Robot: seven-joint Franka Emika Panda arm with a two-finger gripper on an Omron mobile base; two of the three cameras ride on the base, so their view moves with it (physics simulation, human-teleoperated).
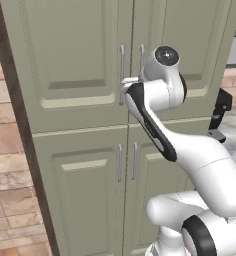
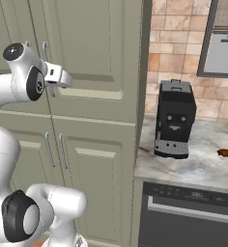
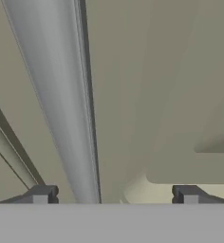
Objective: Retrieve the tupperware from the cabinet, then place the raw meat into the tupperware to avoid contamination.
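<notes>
While the cabinet (image 1: 80,60) fills the left and centre of the left base view with all four doors closed, the gripper (image 1: 125,90) sits just right of centre, pressed up against the pair of upper handles. In the hand view the two fingertips (image 3: 40,194) rise at the bottom edge, well apart, and the silver handle (image 3: 61,104) runs down from the upper left to the bottom between them, nearer the left tip. The jaws stand wide open around the bar and neither tip visibly touches it; the pale green door panel (image 3: 171,95) lies right behind.

In the right base view the gripper (image 2: 55,79) shows at the upper left, its white hand reaching across to the upper handle (image 2: 47,53). The cabinet (image 2: 101,72) takes up the left half of that frame. To its right a marble counter (image 2: 203,164) runs across the middle right, with the black coffee machine (image 2: 174,118) standing at its centre-right. The raw meat (image 2: 227,153) lies on the counter at the far right edge, well apart from the machine. Below the counter, at the lower right, is the dark dishwasher front (image 2: 188,217).
</notes>
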